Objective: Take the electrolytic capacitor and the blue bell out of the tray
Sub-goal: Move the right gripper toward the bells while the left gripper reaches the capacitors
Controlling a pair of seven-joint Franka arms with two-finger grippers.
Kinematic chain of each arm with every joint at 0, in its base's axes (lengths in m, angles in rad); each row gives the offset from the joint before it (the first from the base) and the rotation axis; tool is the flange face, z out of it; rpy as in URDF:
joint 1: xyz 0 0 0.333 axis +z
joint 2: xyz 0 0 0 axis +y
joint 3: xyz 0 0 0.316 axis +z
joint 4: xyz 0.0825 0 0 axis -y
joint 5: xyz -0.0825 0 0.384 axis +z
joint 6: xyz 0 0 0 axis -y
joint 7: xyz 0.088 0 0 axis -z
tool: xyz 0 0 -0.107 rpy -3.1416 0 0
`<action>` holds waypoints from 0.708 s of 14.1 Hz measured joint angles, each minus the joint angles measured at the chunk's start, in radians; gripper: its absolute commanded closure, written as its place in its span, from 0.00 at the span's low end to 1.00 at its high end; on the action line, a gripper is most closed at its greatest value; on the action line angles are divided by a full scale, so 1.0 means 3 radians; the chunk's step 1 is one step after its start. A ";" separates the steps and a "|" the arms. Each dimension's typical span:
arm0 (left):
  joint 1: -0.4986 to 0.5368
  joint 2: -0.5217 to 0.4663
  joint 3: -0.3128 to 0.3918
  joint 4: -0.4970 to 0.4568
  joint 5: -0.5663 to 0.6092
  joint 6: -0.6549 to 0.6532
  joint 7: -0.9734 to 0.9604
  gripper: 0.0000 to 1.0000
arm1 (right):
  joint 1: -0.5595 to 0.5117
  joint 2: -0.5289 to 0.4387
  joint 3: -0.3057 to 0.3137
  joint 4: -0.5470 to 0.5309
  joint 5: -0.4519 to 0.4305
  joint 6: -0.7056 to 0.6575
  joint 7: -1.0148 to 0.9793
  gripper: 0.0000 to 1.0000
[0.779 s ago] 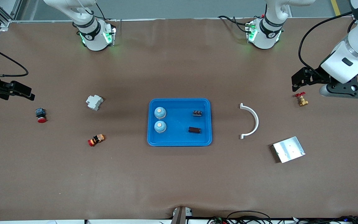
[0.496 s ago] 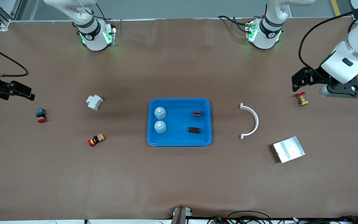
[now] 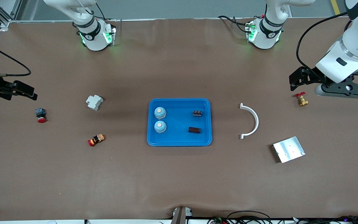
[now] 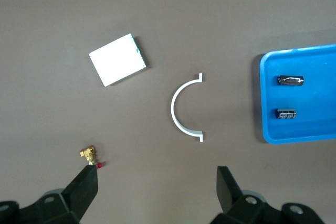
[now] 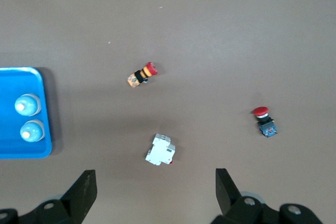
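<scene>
A blue tray [image 3: 179, 102] lies mid-table. It holds two pale blue bells [image 3: 160, 112] [image 3: 160, 126] toward the right arm's end and two dark capacitors [image 3: 197, 113] [image 3: 194, 130] toward the left arm's end. My left gripper [image 3: 294, 79] is open and empty, in the air over the table near a brass valve [image 3: 301, 100]. Its wrist view shows the open fingers [image 4: 86, 184], the tray [image 4: 315, 98] and both capacitors [image 4: 291, 80] [image 4: 286, 113]. My right gripper [image 3: 31, 93] is open and empty over the right arm's end. Its wrist view shows the bells [image 5: 27, 105] [image 5: 31, 129].
A white curved piece [image 3: 255, 119] and a metal plate [image 3: 288, 149] lie toward the left arm's end. A white breaker [image 3: 94, 102], a red push button [image 3: 40, 114] and a red-orange switch [image 3: 96, 140] lie toward the right arm's end.
Both grippers have drifted slightly; the left one shifted a little toward the tray. Nothing on the table moved.
</scene>
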 measured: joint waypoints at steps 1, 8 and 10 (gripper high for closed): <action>0.0000 0.0000 -0.0006 -0.0011 0.0001 -0.0044 -0.0024 0.00 | 0.0058 0.0000 0.0002 -0.0001 0.0000 -0.0010 0.0021 0.00; -0.0003 0.0017 -0.0150 -0.0212 0.0001 -0.0103 -0.1075 0.00 | 0.0700 0.0115 0.0024 -0.0069 0.0055 0.0051 0.0352 0.00; -0.0008 0.0029 -0.0225 -0.0282 0.0001 -0.0103 -0.1433 0.00 | 0.0974 0.0252 0.0032 -0.0095 0.0056 0.0096 0.0593 0.00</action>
